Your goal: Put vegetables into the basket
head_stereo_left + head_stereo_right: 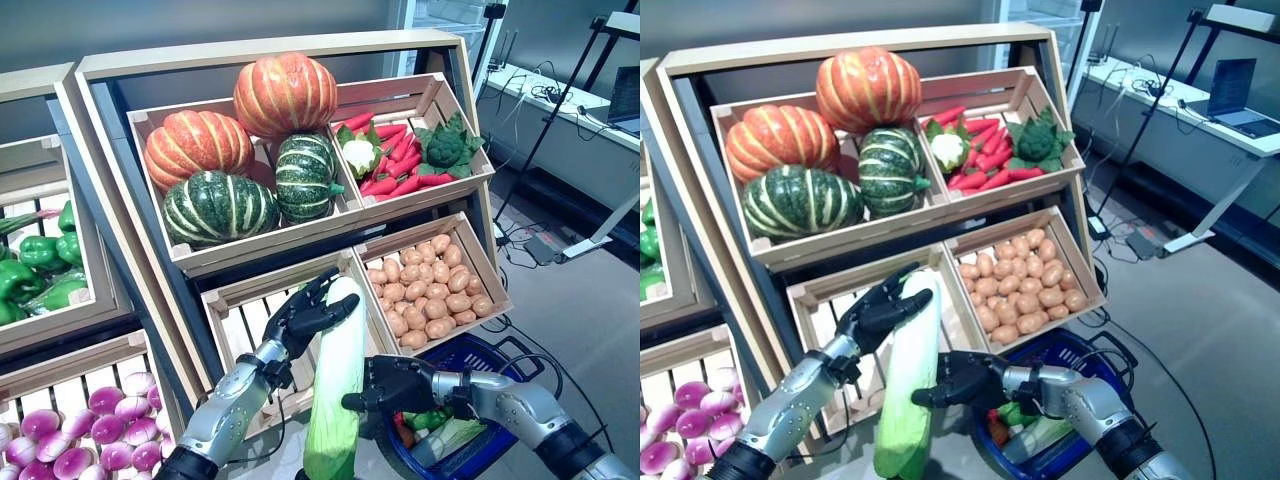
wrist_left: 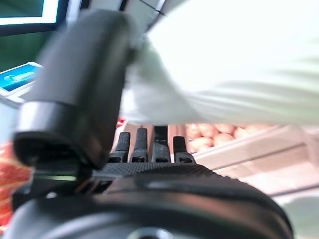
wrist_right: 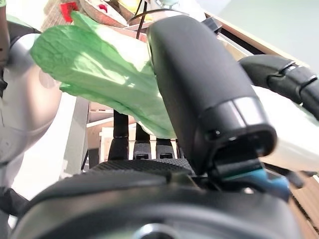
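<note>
Pale white at its stalk end and leafy green at the other, a long napa cabbage (image 1: pixel 337 385) hangs upright in front of the wooden produce stand (image 1: pixel 270 60), stalk end up, held by the robot's right hand alone. The left hand (image 1: pixel 305 318) has its fingers and thumb spread open at the white upper end, just in front of the stand's slatted lower-left crate (image 1: pixel 235 325). The right hand (image 1: pixel 392 385) grips the cabbage lower down, about midway along it, with its thumb pressed against the side and fingers curled round behind; its wrist view shows the green leaves spilling past the thumb.

Just to the right of the cabbage, below the stand's potato crate (image 1: pixel 430 285), sits the blue shopping basket (image 1: pixel 480 355), with some green and red vegetables (image 1: pixel 430 428) already lying in it. The cabbage is beside the basket, not inside it; its leafy tip hangs just left of the basket's rim.

Up on the stand, the top-left crate holds orange and striped green pumpkins (image 1: pixel 240 150), and the top-right crate holds red chillies (image 1: pixel 395 160), a cauliflower (image 1: pixel 358 153) and a broccoli (image 1: pixel 445 145). Left of the stand, a neighbouring rack carries green peppers (image 1: pixel 40 265) and purple onions (image 1: pixel 70 430).
</note>
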Motion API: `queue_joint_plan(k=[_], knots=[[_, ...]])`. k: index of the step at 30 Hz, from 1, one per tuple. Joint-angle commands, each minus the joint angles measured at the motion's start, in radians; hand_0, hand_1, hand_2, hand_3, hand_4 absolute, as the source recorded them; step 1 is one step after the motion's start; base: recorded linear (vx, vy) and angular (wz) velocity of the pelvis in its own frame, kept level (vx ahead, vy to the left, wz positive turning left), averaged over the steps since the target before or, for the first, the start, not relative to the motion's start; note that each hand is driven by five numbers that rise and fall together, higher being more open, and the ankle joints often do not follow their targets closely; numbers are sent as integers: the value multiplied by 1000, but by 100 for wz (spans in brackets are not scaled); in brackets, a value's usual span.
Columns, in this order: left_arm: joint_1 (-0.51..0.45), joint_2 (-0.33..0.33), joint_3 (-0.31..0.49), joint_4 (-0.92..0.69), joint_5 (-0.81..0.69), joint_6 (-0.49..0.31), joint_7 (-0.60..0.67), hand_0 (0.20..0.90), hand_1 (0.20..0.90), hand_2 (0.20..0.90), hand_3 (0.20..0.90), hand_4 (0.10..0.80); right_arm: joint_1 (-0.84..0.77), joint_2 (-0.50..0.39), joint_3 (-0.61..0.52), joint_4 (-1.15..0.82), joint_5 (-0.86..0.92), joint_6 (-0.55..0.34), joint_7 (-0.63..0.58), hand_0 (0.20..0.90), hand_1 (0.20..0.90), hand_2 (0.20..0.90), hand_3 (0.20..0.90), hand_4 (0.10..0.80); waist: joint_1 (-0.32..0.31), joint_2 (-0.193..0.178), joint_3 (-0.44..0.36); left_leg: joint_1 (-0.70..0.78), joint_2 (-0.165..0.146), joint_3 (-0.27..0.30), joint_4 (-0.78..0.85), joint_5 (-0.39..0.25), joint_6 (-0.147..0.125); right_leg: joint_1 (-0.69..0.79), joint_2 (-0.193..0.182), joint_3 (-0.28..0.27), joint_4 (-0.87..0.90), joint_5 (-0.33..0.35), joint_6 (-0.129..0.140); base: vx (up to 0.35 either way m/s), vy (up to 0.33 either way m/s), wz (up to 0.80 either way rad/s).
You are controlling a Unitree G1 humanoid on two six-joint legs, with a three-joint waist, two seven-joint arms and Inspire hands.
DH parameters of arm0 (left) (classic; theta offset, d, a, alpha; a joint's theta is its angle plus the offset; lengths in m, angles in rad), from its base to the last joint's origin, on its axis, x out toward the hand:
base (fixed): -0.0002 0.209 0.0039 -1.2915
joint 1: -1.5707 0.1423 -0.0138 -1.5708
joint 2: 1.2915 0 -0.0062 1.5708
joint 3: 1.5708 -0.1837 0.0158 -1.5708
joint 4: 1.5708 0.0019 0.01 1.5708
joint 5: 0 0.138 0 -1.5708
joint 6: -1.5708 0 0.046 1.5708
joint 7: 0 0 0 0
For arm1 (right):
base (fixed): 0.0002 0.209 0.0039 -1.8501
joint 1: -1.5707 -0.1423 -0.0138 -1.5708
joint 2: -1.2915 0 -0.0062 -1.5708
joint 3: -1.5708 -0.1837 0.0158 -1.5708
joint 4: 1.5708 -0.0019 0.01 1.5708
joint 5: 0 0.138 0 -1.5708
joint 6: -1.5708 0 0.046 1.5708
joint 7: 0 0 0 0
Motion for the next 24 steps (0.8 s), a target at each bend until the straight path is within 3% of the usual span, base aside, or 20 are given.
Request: queue_joint_plan(k=[1,24], knots=[[-123,-6,37,-9,-20,-57,-41,900,900,900,900,800,-63,75,-106,-108,239,-214,-26,300,300,300,300,400,17,-19,-28,64,13,19,2,-116,-12,-63,-58,39,38,67,-4,0,0,0],[-97,-42,145,-16,-131,-34,-79,900,900,900,900,800,60,180,-427,-8,285,-475,-271,300,300,300,300,400,-13,-14,-5,64,20,45,2,-127,-3,-78,-50,62,44,58,-6,-2,-3,-1]])
